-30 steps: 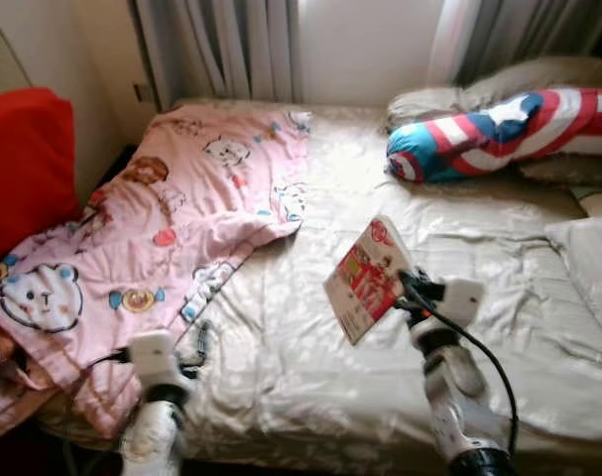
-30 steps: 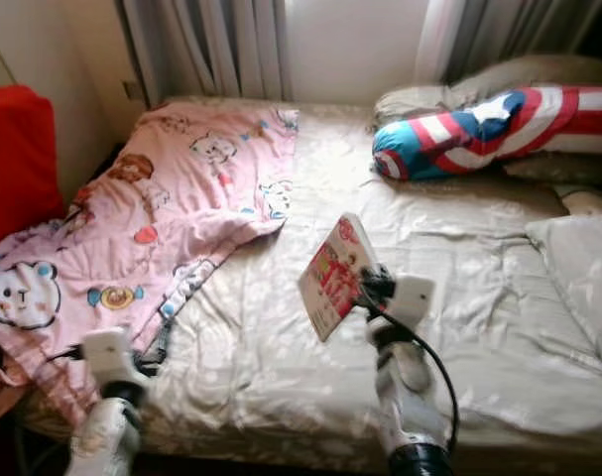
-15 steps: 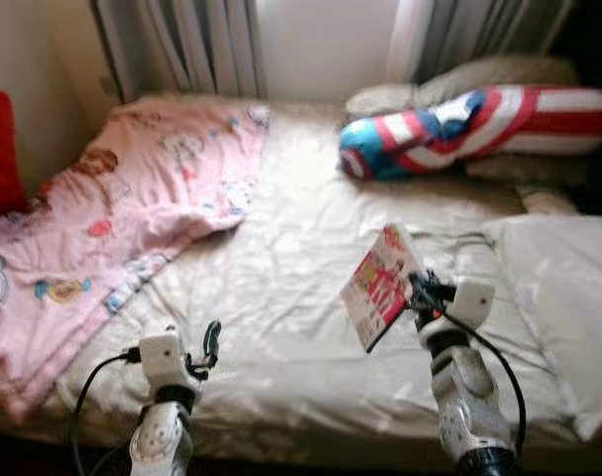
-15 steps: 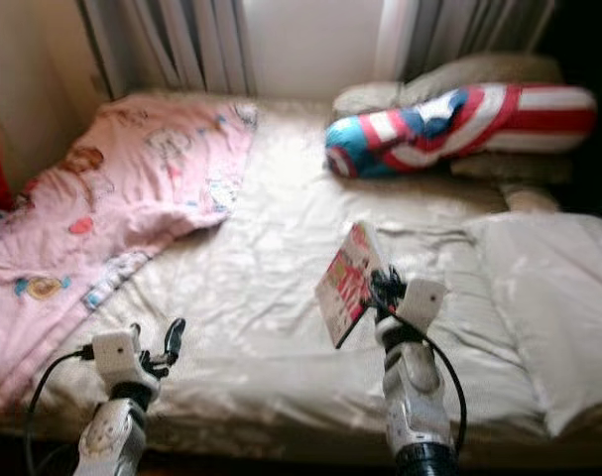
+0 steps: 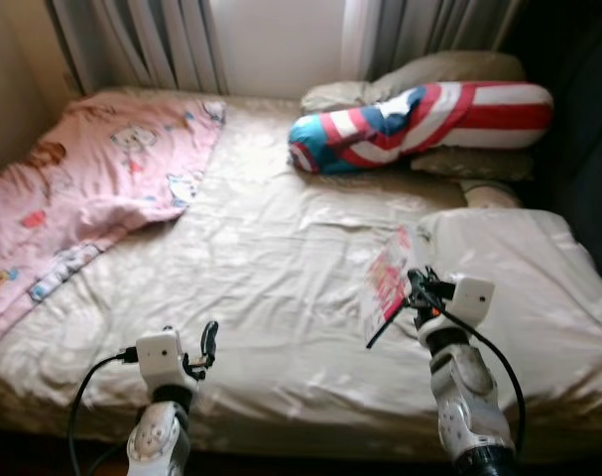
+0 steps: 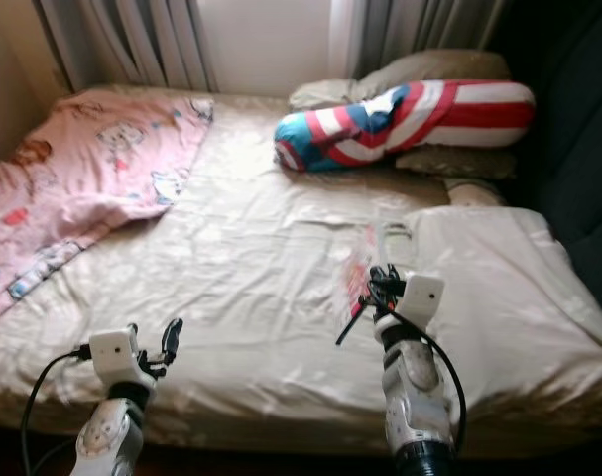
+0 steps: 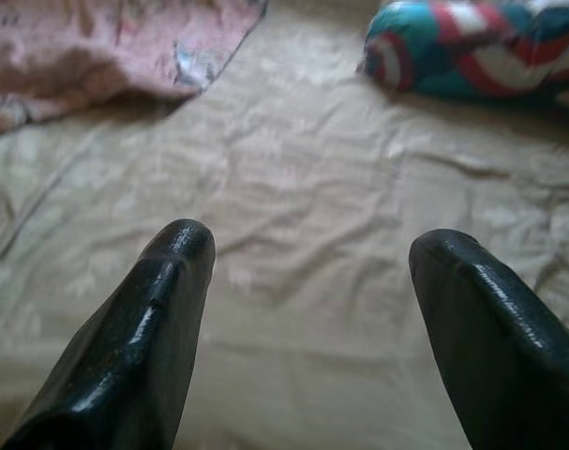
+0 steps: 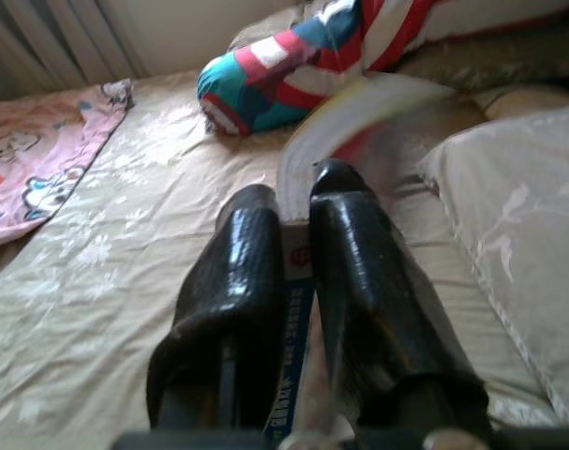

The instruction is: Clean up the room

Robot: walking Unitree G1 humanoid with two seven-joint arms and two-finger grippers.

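My right gripper [image 5: 416, 291] is shut on a thin red-and-white book [image 5: 388, 282], held edge-up above the beige bed [image 5: 281, 258] near its right side. In the right wrist view the book [image 8: 301, 281] sits clamped between the two black fingers [image 8: 237, 272]. My left gripper [image 5: 207, 342] is open and held well up over the bed's front edge, holding nothing; its fingers [image 7: 162, 319] stand wide apart above the sheet. A pink cartoon blanket [image 5: 72, 188] lies crumpled over the bed's left part.
A long red, white and blue star pillow [image 5: 420, 114] lies at the head of the bed with beige pillows [image 5: 449, 74] behind it. A white pillow [image 5: 509, 268] lies at the right. Curtains [image 5: 152, 40] hang behind. Dark space lies to the right of the bed.
The camera has turned right, so the blanket and the red object slid off to the left. The book in my right gripper has turned more edge-on. The left gripper stays raised.
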